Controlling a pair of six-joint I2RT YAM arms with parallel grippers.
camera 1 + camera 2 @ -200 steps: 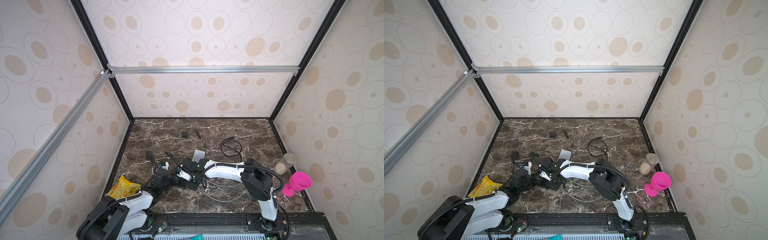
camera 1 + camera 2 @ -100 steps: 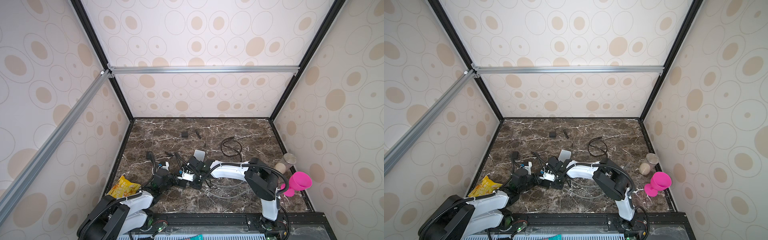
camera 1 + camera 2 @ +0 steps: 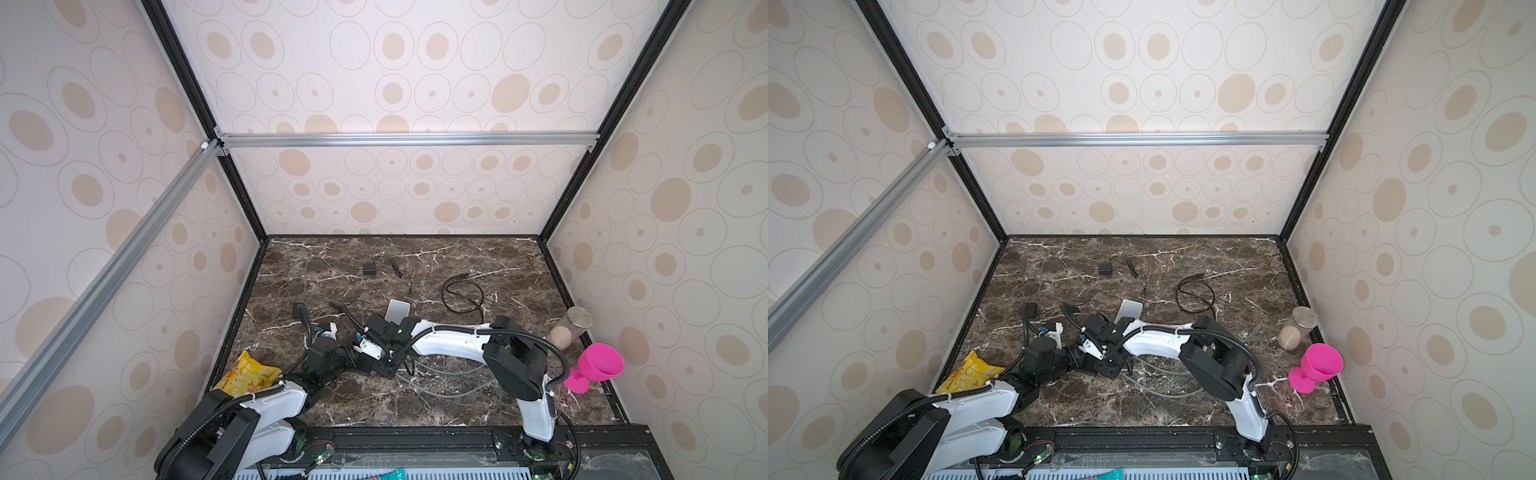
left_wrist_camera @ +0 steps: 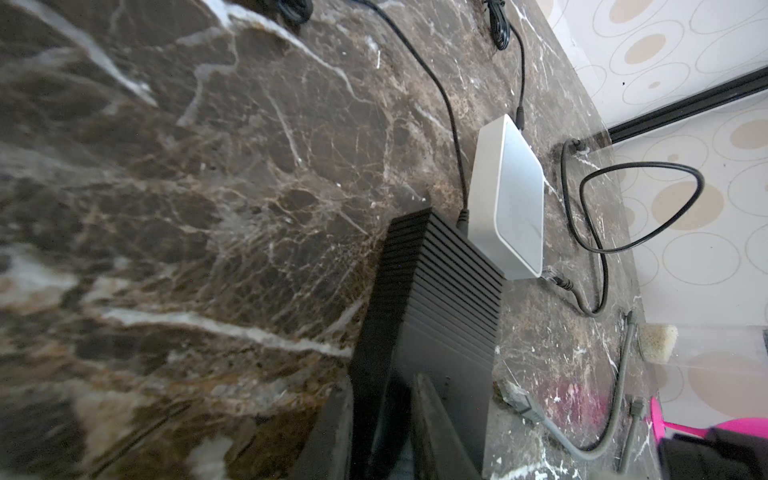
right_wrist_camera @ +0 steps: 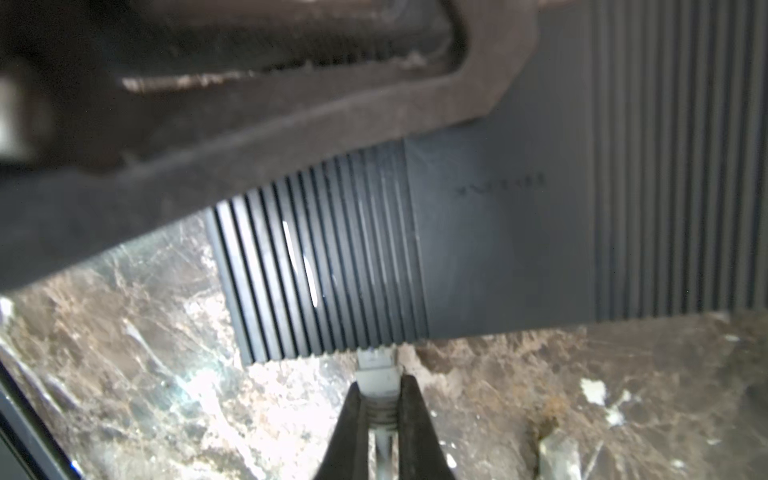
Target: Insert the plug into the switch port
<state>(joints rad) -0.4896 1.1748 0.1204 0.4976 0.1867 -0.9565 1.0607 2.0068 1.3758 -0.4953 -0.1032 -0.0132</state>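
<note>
Brown-veined marble forms the surface (image 3: 457, 257), and both arms meet low over it near the front edge, left of its middle. The left claw (image 4: 380, 386) is clenched on one end of the switch (image 5: 498, 228), a black box with ribbed ends and a smooth middle band. One of the left claw's fingers (image 5: 291, 124) lies across the ribbed top.

Off the switch's other end, toward the back edge, a white box (image 4: 515, 199) sits just beside it, with a black lead (image 4: 440, 91) running in between them. A yellow snack bag (image 3: 247, 374) lies by the left edge. A pink goblet (image 3: 598, 368) and a jar (image 3: 571, 328) stand by the right edge. A black cable loop (image 3: 461, 295) lies beyond the white box. A grey cable (image 4: 582, 449) curls toward the front edge, its free connector (image 4: 519, 399) on the marble.

The right claw (image 5: 378, 384) grasps the plug (image 5: 376, 372) by its grey boot, its fingertips (image 5: 411, 415) against both sides. The plug's long axis stands square to the switch's long side face. Its nose is at that face near a ribbed end, and its cable trails back between the fingers. How deep the plug sits cannot be told.
</note>
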